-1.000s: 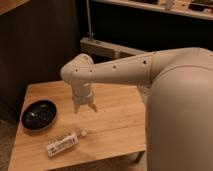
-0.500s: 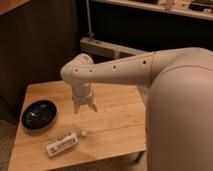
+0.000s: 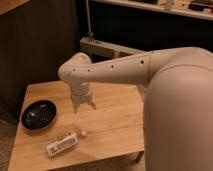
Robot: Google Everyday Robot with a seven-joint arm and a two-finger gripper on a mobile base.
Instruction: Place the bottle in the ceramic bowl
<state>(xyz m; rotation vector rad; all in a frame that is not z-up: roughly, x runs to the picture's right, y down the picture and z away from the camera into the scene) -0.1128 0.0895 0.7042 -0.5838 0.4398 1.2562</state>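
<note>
The pincer (image 3: 84, 106) still hovers spread above the table (image 3: 117, 127), bottle (image 3: 62, 144) unmoved.

Tool (image 3: 84, 106) above table (image 3: 116, 126) — open wood toward bottle (image 3: 62, 144)

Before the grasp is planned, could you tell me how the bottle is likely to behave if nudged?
Lying on its side on the wooden table, the bottle would probably roll. Small and plastic-looking, it is likely light. The gripper hangs open above the table beyond it.
</note>
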